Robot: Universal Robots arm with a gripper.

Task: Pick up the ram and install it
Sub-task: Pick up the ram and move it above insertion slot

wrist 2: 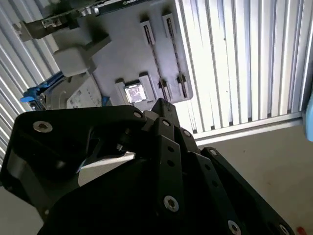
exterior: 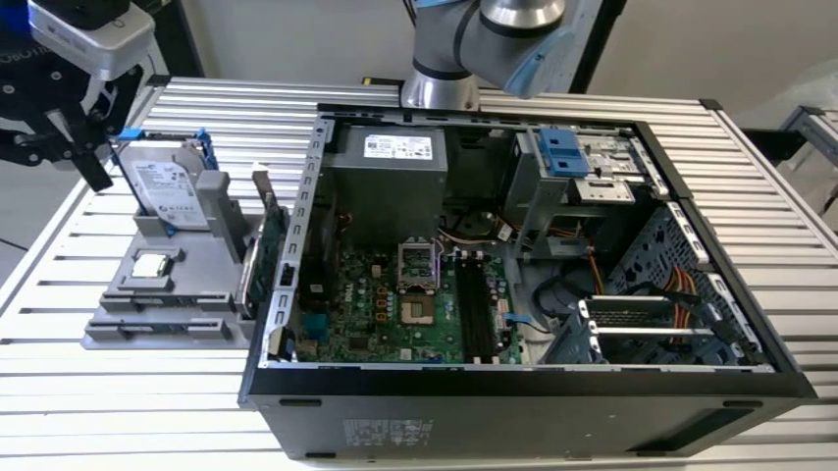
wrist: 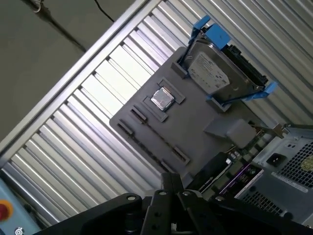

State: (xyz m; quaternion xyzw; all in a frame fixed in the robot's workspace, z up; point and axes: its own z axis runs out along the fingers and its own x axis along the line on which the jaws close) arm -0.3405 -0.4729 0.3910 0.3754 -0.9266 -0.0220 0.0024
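In the exterior view my black gripper (exterior: 94,175) hangs at the far left, above the table edge beside the grey hard drive (exterior: 171,191). Its fingers look pressed together with nothing between them in both wrist views (wrist 2: 160,105) (wrist: 170,178). The grey parts holder (exterior: 196,316) lies below it; its long narrow slots (wrist: 133,116) each hold a thin dark ram stick. A long dark strip (exterior: 468,309) stands among the memory slots on the green motherboard (exterior: 367,314) inside the open computer case (exterior: 524,388).
The holder also carries a small square processor (exterior: 153,263), the blue-framed hard drive (wrist: 215,73) and an upright green card with a metal bracket (exterior: 269,250). The arm's base (exterior: 439,83) stands behind the case. The ribbed metal table (exterior: 118,402) ends close to the gripper.
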